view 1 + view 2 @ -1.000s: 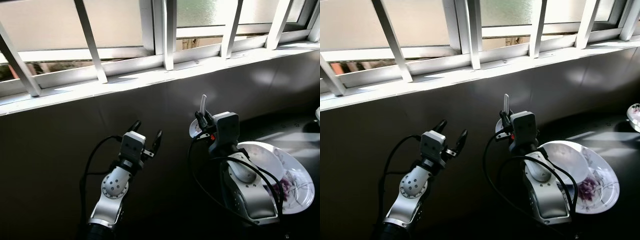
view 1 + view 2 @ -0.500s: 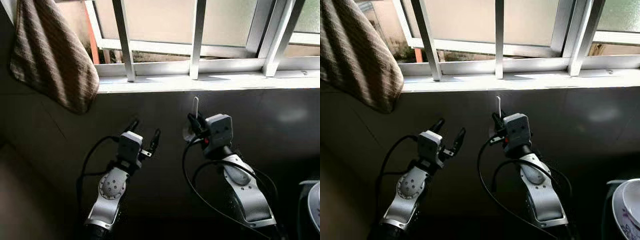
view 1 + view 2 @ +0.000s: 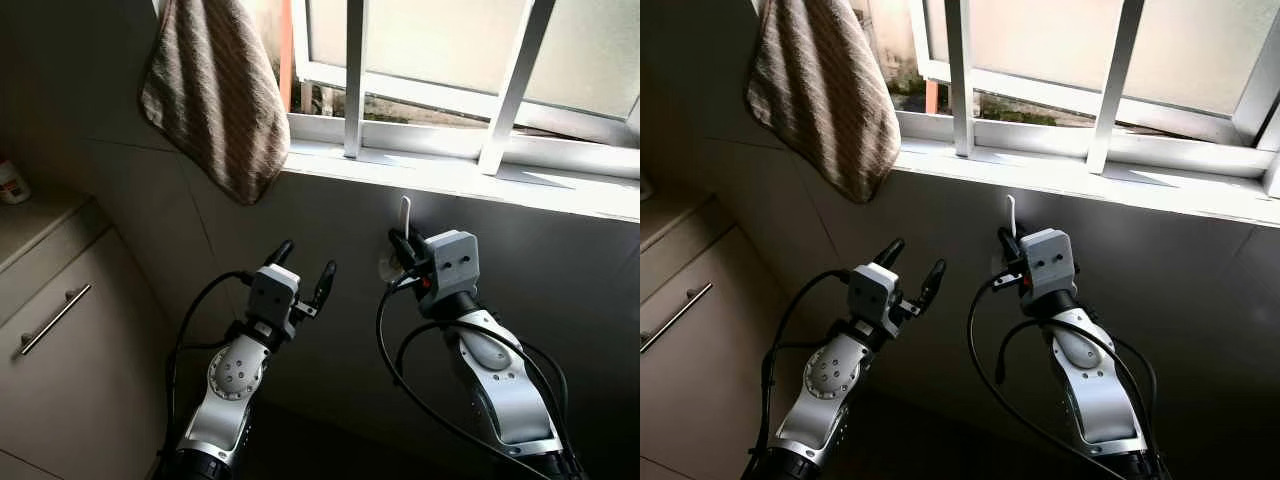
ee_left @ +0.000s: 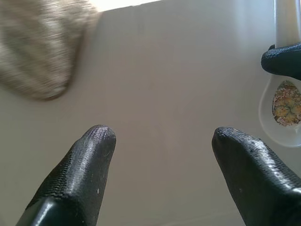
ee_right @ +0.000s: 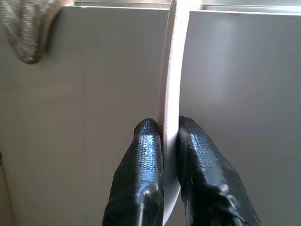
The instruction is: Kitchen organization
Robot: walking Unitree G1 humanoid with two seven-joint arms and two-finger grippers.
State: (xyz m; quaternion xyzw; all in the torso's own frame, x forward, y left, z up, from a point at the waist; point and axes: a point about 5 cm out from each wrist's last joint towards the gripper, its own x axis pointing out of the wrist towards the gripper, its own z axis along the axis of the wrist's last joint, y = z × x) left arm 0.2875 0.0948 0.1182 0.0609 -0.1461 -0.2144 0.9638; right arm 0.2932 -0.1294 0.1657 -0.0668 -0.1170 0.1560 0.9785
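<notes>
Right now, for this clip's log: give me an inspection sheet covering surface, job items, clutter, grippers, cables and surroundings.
Surface: pale cabinet top at far left.
Job's things: white ceramic spoon with a floral bowl, held upright.
Clutter: small white bottle on the cabinet top.
Grippers: right gripper shut on the spoon's handle; left gripper open, holding nothing.
Cables: black cables looping beside both silver arms.
Surroundings: brown striped towel hanging by the white barred window; dark tiled wall; cabinet drawer with metal bar handle.
</notes>
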